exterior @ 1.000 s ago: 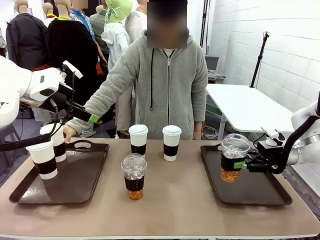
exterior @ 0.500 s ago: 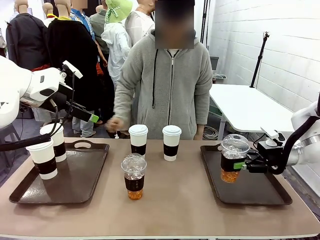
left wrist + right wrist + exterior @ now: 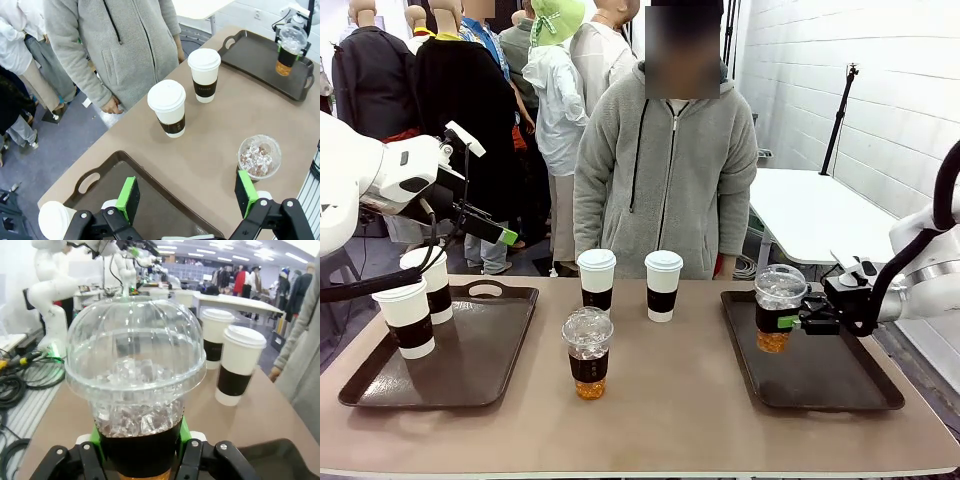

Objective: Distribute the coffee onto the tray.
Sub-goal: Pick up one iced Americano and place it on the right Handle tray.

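My right gripper is shut on the dark sleeve of a clear dome-lidded coffee cup with amber liquid, held upright just above the right tray. In the right wrist view the cup sits between the green pads. My left gripper hangs open and empty above the left tray, where two white lidded cups stand. Two more white cups and a second clear cup stand on the table between the trays. The left wrist view looks down on these cups.
A person in a grey hooded jacket stands at the far edge of the table, arms down at the sides. Both trays have bare room in the middle. A white side table stands behind at the right.
My right gripper has carried the clear cup slightly left. The person has drawn a hand back from the left tray and stepped right.
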You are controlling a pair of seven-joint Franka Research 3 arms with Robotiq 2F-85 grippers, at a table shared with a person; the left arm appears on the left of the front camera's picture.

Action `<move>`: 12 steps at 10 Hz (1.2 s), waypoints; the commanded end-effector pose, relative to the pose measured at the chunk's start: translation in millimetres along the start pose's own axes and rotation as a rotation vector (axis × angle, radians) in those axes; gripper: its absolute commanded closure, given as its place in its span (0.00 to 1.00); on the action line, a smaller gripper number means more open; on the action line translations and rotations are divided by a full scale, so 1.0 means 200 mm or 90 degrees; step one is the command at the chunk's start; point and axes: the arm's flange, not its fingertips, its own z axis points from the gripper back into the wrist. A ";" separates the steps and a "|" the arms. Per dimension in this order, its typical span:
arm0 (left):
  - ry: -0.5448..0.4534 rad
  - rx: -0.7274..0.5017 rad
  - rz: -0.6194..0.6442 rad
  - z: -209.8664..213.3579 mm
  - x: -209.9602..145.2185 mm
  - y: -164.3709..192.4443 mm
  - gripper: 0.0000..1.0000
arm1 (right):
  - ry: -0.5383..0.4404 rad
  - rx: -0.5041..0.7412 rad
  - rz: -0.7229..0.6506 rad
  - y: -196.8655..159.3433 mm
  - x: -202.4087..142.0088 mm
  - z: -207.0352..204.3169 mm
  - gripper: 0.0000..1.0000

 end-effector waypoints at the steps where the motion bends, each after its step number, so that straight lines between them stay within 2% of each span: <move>1: 0.001 0.002 0.003 0.00 0.00 0.01 0.00 | -0.014 -0.032 0.014 -0.15 -0.04 0.00 0.39; 3: 0.001 0.002 0.003 0.00 0.00 0.01 0.00 | -0.009 -0.041 0.031 -0.25 -0.14 0.02 0.39; 7: 0.001 0.002 0.003 0.00 0.00 0.01 0.00 | -0.056 -0.060 0.038 -0.36 -0.32 0.04 0.39; 12: 0.001 0.002 0.003 0.00 0.00 0.01 0.00 | -0.071 -0.073 0.016 -0.43 -0.39 0.03 0.39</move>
